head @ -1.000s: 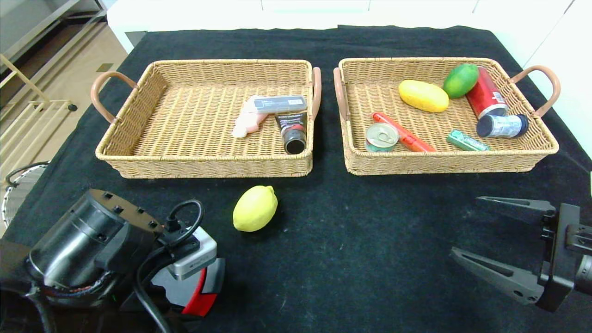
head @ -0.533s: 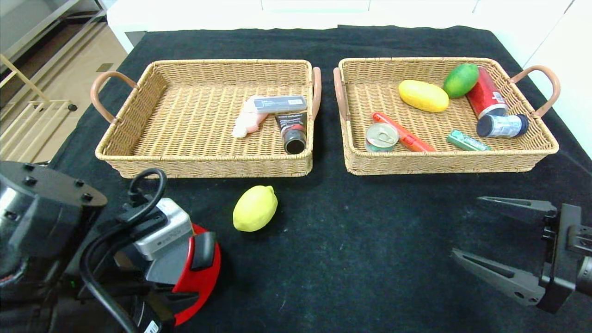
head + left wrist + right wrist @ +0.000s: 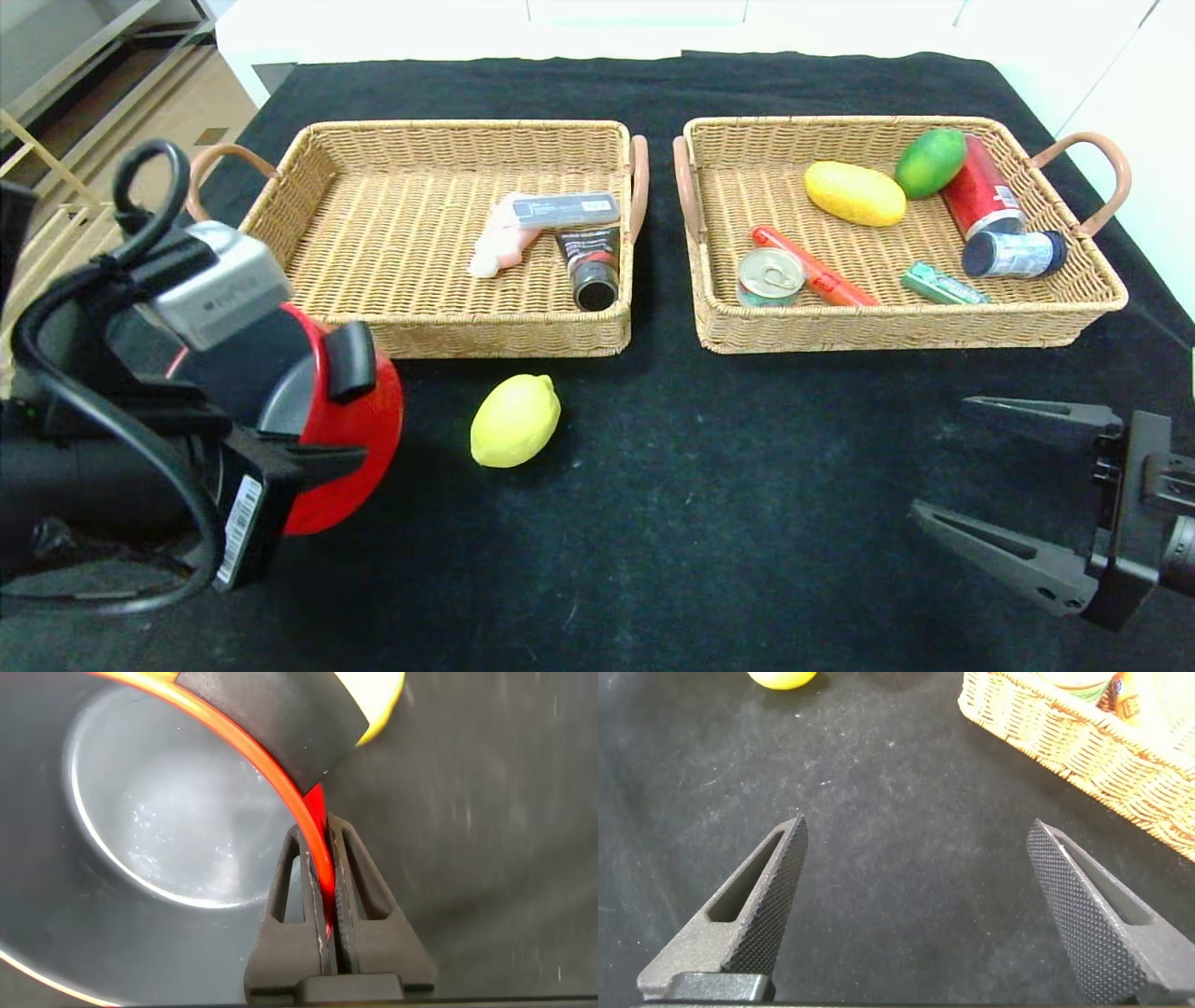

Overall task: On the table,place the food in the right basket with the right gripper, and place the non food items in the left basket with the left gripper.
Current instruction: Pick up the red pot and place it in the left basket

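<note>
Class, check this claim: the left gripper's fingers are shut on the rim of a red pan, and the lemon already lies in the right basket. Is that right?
Not quite. The head view shows the lemon on the black table, before the left basket. The left gripper does pinch the red pan rim.

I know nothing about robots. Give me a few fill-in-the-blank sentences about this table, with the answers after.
1. The left gripper is shut on the rim of a ____ pan.
2. The one fruit on the cloth outside both baskets is a yellow ____.
3. The right gripper, over the black cloth, has its jaws ____.
4. The green fruit lies in the ____ basket.

Missing words: red; lemon; open; right
</note>
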Robot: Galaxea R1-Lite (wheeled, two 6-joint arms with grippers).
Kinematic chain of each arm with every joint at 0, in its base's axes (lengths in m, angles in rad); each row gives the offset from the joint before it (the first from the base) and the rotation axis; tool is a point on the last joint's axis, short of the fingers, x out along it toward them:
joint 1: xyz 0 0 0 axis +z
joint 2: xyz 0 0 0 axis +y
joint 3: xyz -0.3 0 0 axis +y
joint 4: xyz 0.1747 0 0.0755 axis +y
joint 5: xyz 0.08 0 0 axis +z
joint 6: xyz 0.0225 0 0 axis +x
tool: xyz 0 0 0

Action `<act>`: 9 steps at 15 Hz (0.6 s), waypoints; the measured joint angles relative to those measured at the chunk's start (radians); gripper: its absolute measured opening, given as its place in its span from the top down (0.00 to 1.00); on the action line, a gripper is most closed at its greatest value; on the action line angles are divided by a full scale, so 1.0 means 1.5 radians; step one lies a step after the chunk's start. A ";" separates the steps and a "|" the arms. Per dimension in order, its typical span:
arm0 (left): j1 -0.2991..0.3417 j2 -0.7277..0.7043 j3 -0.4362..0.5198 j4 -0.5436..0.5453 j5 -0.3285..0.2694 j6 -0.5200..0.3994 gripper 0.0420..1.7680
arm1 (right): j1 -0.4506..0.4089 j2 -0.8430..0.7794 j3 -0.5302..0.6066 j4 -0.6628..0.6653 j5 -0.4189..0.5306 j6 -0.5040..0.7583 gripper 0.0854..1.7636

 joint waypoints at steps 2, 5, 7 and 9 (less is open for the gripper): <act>0.020 0.005 -0.042 -0.006 0.011 0.000 0.92 | 0.001 0.001 0.000 0.001 0.000 -0.001 0.03; 0.040 0.026 -0.125 -0.010 0.024 0.006 0.92 | 0.001 0.002 0.000 0.001 0.000 -0.005 0.03; 0.049 0.056 -0.180 -0.014 0.024 0.014 0.92 | 0.000 0.006 -0.001 -0.001 0.000 -0.005 0.03; 0.060 0.095 -0.217 -0.065 0.023 0.028 0.92 | -0.006 0.012 -0.004 -0.001 -0.001 -0.005 0.03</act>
